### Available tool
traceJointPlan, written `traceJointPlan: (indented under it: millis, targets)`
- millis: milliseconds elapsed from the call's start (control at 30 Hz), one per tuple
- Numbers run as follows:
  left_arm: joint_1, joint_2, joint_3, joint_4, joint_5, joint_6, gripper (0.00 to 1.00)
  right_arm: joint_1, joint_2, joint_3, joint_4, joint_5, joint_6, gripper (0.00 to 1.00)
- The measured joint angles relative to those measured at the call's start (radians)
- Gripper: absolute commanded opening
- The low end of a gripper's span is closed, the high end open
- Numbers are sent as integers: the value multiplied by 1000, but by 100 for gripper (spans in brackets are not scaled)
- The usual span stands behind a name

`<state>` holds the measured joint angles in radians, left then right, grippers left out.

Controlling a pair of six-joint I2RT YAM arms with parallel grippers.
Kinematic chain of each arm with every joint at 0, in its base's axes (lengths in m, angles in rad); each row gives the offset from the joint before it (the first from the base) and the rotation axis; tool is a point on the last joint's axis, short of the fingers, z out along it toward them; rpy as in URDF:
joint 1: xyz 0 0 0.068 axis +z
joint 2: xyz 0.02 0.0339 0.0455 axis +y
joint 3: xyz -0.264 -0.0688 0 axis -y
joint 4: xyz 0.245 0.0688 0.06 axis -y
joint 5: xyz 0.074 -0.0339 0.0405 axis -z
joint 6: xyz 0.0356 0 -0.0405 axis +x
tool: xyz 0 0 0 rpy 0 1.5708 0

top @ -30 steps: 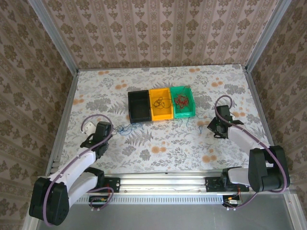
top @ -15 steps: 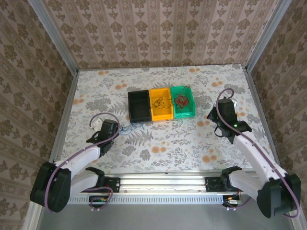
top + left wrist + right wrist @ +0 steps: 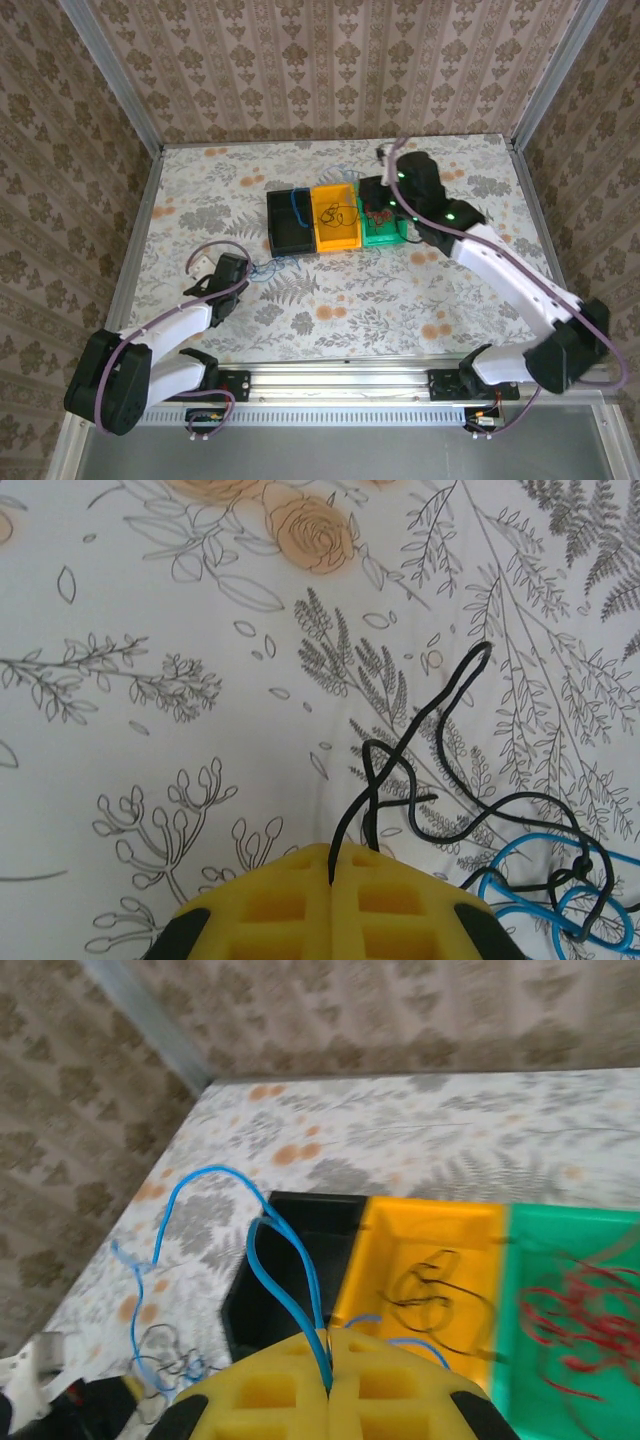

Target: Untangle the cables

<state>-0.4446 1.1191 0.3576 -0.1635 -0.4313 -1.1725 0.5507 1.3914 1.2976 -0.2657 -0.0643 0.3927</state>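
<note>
Left fingers (image 3: 270, 905) pinch thin black wire (image 3: 440, 830); right fingers (image 3: 265, 1395) pinch thin blue wire (image 3: 285, 1280) aloft. Separating step. Next, likely: lower blue into black bin.

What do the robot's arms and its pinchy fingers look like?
The left arm and right arm are white tubes joined by chunky black joints. A thin purple cable loops along each one. A small green light glows on the right arm. The fingers are bright yellow blocks with square hollows.
</note>
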Motion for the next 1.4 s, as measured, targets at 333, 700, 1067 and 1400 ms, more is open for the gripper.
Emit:
traceJointPlan:
  millis: [333,700,1067,1400]
  targets:
    - [-39,-71,-4,-80,-23,-66,0,80,378,275,-6,-42,13,1]
    - [-40,-151,-23,-160,-42,-86,0,80,556,338,-24,-50,26,1]
    - [-40,-185,-23,-211,-52,-85,0,80,575,338,-68,35,24,1]
    - [-40,-176,-23,-208,-52,-85,0,89,621,373,-84,44,3,4]
